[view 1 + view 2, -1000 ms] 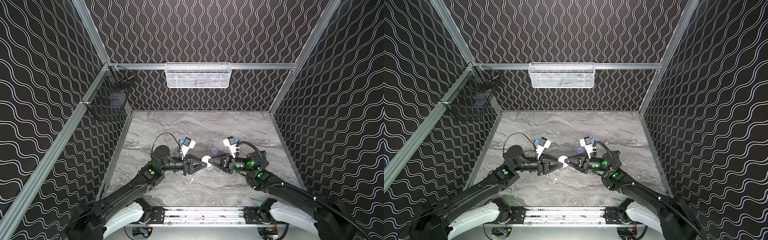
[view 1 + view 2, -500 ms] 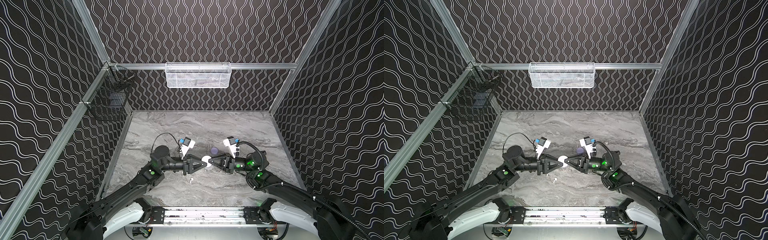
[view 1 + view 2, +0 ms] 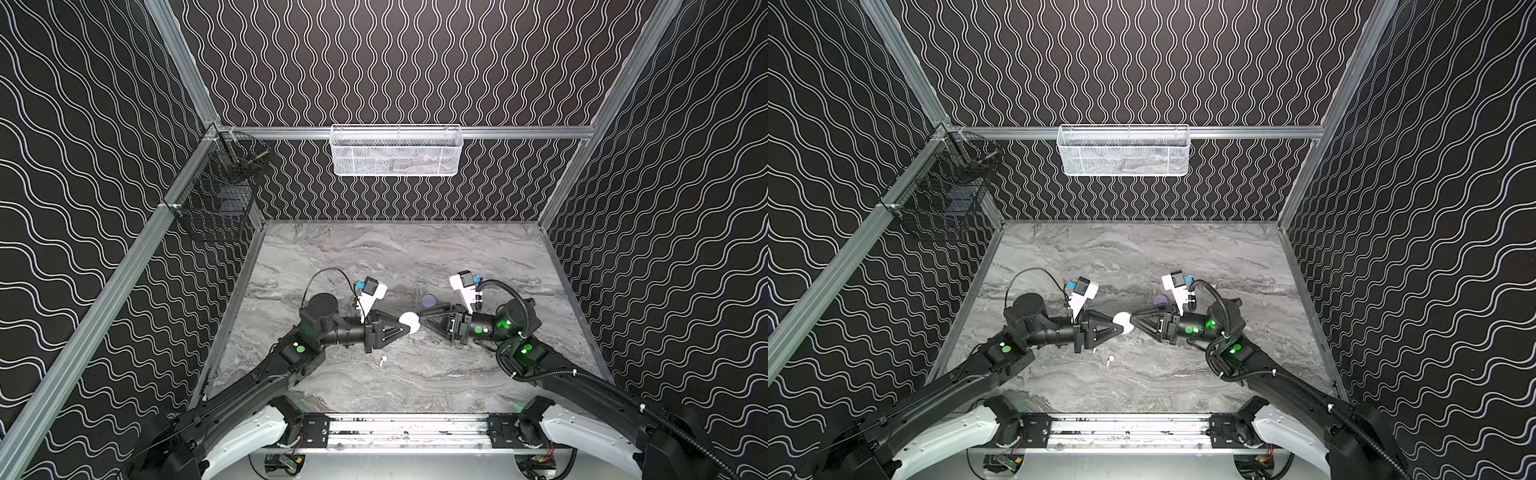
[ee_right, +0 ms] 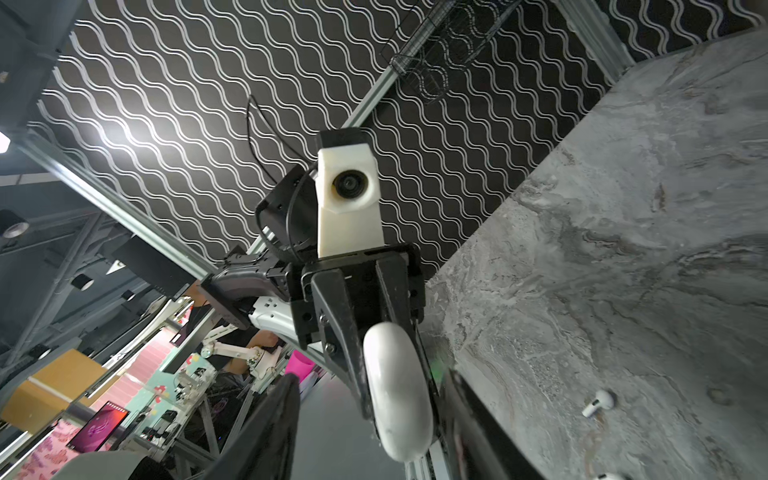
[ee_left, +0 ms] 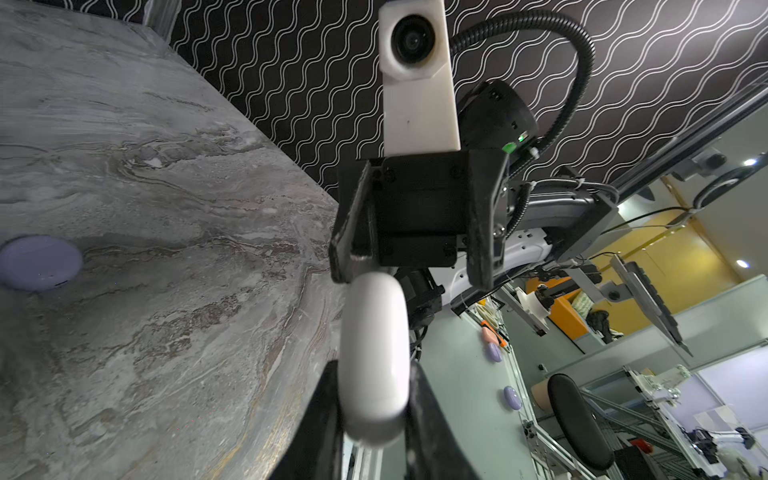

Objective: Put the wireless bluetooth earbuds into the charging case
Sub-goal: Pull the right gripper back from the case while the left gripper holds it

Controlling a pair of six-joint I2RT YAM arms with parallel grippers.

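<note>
Earbud, white, lies on the table at seven o'clock from the left gripper, which clamps the white case. Right gripper, jaws parted, sits just at the case's three o'clock.

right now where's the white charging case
In both top views the white case is near the table's middle, clamped in the left gripper and facing the open right gripper; the lilac case lies just behind.

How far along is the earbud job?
Done: no earbud seated that I can see. In hand: left gripper clamps the shut white case above the table; right gripper is open beside it. Left: white earbud lies loose on the table; lilac case sits shut.
</note>
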